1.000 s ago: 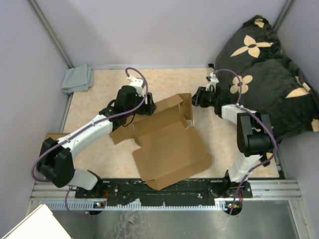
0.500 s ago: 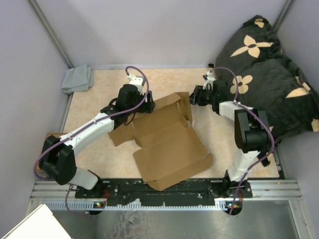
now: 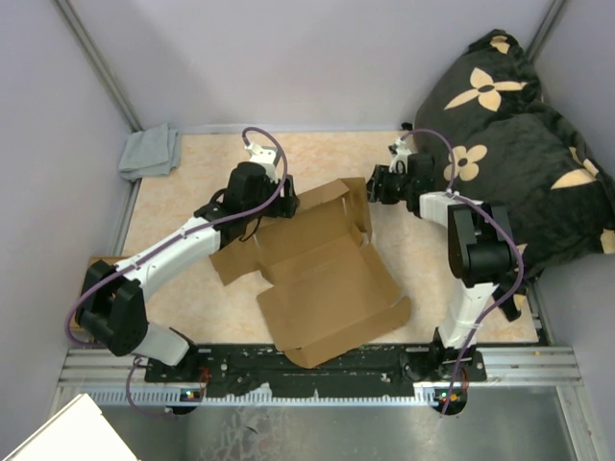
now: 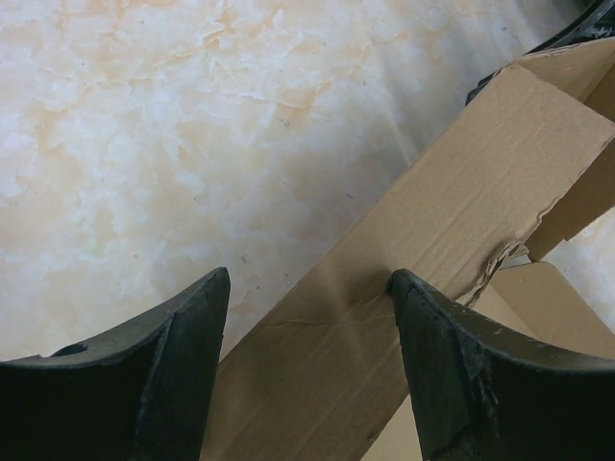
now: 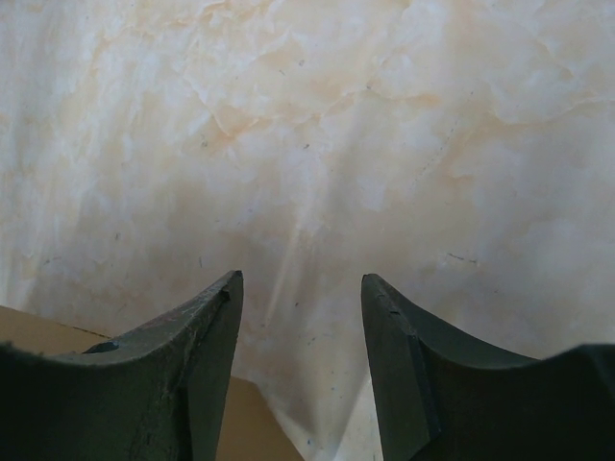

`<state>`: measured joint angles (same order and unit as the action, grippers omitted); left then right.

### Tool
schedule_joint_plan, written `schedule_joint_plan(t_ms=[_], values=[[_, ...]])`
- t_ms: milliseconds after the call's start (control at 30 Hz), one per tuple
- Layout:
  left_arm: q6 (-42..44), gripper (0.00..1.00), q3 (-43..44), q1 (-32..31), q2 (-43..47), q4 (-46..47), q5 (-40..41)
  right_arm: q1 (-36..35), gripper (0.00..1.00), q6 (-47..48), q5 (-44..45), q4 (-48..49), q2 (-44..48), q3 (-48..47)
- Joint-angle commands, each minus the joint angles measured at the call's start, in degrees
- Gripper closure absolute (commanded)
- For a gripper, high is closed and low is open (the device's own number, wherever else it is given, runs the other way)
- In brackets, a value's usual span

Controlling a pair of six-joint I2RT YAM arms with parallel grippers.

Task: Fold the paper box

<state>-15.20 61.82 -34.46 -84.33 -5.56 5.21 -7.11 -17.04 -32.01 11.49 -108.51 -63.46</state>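
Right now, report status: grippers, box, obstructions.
Left gripper open, astride far flap of paper box. Right gripper open, empty. Box lies open, lid raised. Grey cloth well apart.

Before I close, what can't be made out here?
Top view: left gripper fingertips hidden by its own body; contact with the paper box unclear.
Left wrist view: box runs off right and bottom edges.
Right wrist view: only a box corner, cut off bottom left, beside the right gripper.

Matt brown cardboard, frayed crease: paper box [image 3: 327,279]. Smooth marbled beige, faint sheen: table [image 3: 327,158].
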Motion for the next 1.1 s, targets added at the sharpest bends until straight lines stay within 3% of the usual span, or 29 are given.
schedule_joint_plan(t_ms=[0,467,733,900,1067], values=[[0.18,0.25,0.49,-0.26,-1.35,-3.31,-0.57,-0.85,0.46,1.05,0.39,1.04,-0.70,-2.94],[0.18,0.25,1.02,-0.17,-1.98,-3.23,-0.49,-0.85,0.45,1.74,3.10,-0.75,0.38,-3.13],[0.17,0.25,0.29,-0.17,-1.28,-3.39,-0.23,-0.81,0.43,2.08,8.73,-2.06,9.51,4.39],[0.14,0.23,0.51,0.02,-1.00,-3.75,2.57,-0.77,0.37,1.99,19.69,-10.63,17.44,5.10],[-0.30,0.24,0.86,0.27,-1.34,-3.30,-0.05,-1.11,0.37,4.30,16.40,-15.82,25.38,5.55]])
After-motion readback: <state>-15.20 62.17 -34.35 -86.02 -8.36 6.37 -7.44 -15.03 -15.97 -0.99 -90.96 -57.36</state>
